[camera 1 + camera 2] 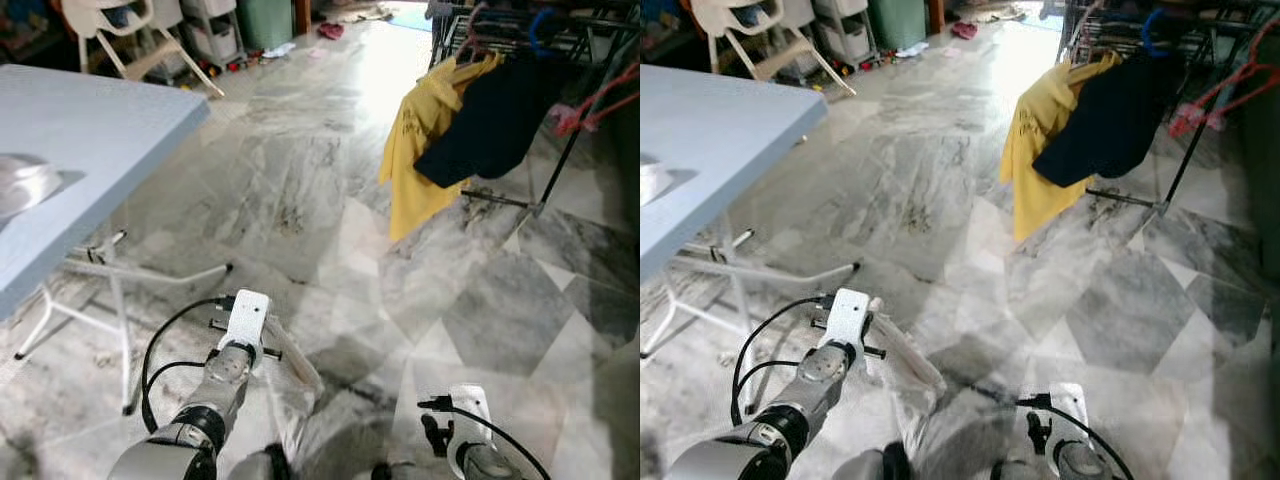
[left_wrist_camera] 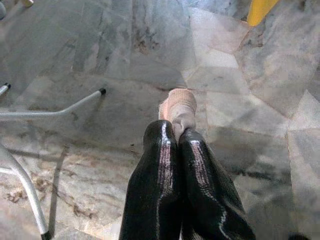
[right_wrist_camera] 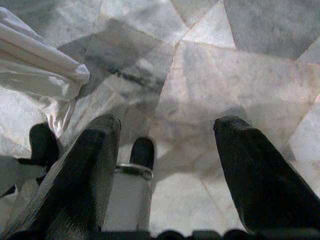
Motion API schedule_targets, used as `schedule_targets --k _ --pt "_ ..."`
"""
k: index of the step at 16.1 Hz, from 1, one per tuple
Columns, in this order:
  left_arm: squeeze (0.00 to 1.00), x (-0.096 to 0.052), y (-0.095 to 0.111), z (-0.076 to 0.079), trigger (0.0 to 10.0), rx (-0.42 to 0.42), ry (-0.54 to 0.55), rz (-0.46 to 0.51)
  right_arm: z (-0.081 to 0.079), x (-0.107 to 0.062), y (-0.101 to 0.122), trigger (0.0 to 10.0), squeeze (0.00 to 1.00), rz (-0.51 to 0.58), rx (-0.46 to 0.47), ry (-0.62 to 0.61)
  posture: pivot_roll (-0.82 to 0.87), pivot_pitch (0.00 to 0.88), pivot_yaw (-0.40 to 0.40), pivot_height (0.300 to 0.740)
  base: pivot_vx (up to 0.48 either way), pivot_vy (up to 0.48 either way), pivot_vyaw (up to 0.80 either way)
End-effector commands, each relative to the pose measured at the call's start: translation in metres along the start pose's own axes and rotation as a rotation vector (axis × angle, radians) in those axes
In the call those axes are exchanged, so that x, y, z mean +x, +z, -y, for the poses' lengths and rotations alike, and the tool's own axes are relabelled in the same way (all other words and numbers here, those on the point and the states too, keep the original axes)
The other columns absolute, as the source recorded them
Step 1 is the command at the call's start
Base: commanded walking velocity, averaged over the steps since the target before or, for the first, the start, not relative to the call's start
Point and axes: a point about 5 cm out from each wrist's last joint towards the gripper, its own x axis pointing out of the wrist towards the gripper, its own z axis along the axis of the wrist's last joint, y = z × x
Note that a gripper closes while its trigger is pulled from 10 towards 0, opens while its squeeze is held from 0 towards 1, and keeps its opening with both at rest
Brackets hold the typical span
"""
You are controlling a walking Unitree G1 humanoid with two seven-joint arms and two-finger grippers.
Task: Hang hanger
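Hanger (image 1: 292, 362), pale pink, pinched tight by the fingers of the left gripper (image 2: 175, 137). Low over the marble floor (image 1: 300, 180), at about 6 o'clock in the head views. Thin white cloth (image 3: 40, 70) hanging down from it. Right gripper (image 3: 167, 125) close by at 5 o'clock, fingers spread wide, holding nothing.

Clothes rack (image 1: 560, 30) well away at 1 o'clock, with a yellow shirt (image 1: 425, 150) and a dark top (image 1: 490, 120) on it.

Plenty to go wrong from here. Held by just one thin end, so could twist or slip out on the walk over. Could let the white cloth slide off, or drag it on the floor and catch it under a foot. Could bump the blue surface (image 1: 90, 130) at 10 o'clock, or its metal legs (image 1: 120, 330), on a wide turn. Could knock the yellow shirt down while reaching for the bar.

From the left wrist view: the tight pinch on the pink end, close up, hard to make out from the head behind the wrist box. From the right wrist view: the wide gap between those two fingers. From the head views: the rack and the long way to it, something the close wrist pictures do not tell.
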Motion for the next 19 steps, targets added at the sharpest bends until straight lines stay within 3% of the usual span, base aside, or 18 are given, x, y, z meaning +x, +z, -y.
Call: schedule_targets --k 1,7,9,10,13,19 --pt "0.0 0.0 0.0 -0.004 10.0 0.007 0.013 -0.002 -0.003 -0.001 -0.008 10.0 0.0 -0.032 0.008 0.007 -0.14 0.085 0.085 0.74 -0.326 0.0 0.0" --pt "0.0 0.001 0.002 -0.007 10.0 0.012 0.005 0.003 -0.003 -0.001 -0.007 10.0 0.0 -0.03 0.012 0.006 -0.14 0.08 0.092 0.74 -0.088 0.0 0.0" --pt "0.0 0.001 0.009 -0.015 10.0 0.002 0.03 0.06 -0.003 -0.001 -0.006 10.0 0.0 -0.021 0.017 0.003 -0.14 0.079 0.096 0.74 0.0 0.0 0.0" --pt "0.0 0.007 0.041 -0.023 10.0 -0.025 0.082 0.183 -0.003 0.0 -0.001 10.0 0.0 0.002 0.032 -0.001 -0.14 0.078 0.098 0.74 0.0 0.0 0.0" --pt "0.0 0.012 0.089 -0.031 10.0 -0.062 0.101 0.358 -0.006 0.001 0.001 10.0 0.0 0.01 0.03 0.004 -0.13 0.083 0.099 0.74 0.0 0.0 0.0" --pt "0.0 0.007 0.158 -0.037 10.0 -0.101 0.137 0.617 -0.012 0.002 0.005 10.0 0.0 0.026 0.014 0.026 -0.11 0.097 0.087 0.74 0.0 0.0 0.0"
